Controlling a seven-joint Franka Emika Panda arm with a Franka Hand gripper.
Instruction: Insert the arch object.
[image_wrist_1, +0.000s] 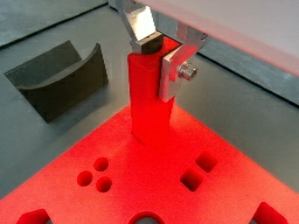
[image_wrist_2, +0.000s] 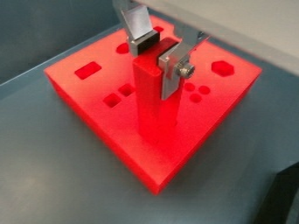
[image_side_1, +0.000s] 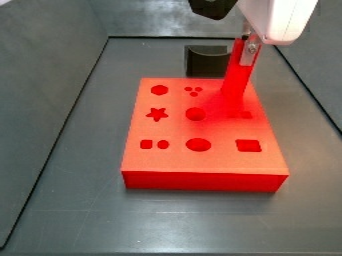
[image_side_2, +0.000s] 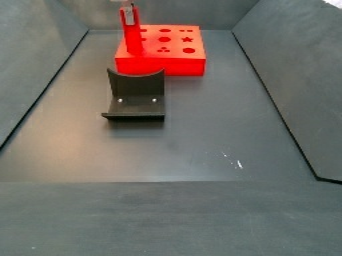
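Note:
The arch object is a long, slim, bright-red bar (image_wrist_1: 149, 101), and it shows in both wrist views (image_wrist_2: 155, 105). It stands nearly upright with its lower end on the flat red board with shaped holes (image_wrist_1: 140, 179) (image_wrist_2: 100, 114). My gripper (image_wrist_1: 159, 54) (image_wrist_2: 159, 54) is shut on the bar's upper end, with one silver finger (image_wrist_1: 177, 72) on each side. In a side view the bar (image_side_1: 237, 80) leans over the board's (image_side_1: 201, 165) right part, below the gripper (image_side_1: 247, 40). In a side view from afar, the bar (image_side_2: 130, 28) stands at the board's (image_side_2: 174, 62) left edge.
The dark grey fixture (image_wrist_1: 59, 80) with a curved notch stands on the floor beside the board. It shows behind the board in a side view (image_side_1: 206, 58) and in front of it in a side view (image_side_2: 135, 95). Grey walls ring the floor (image_side_2: 201, 160).

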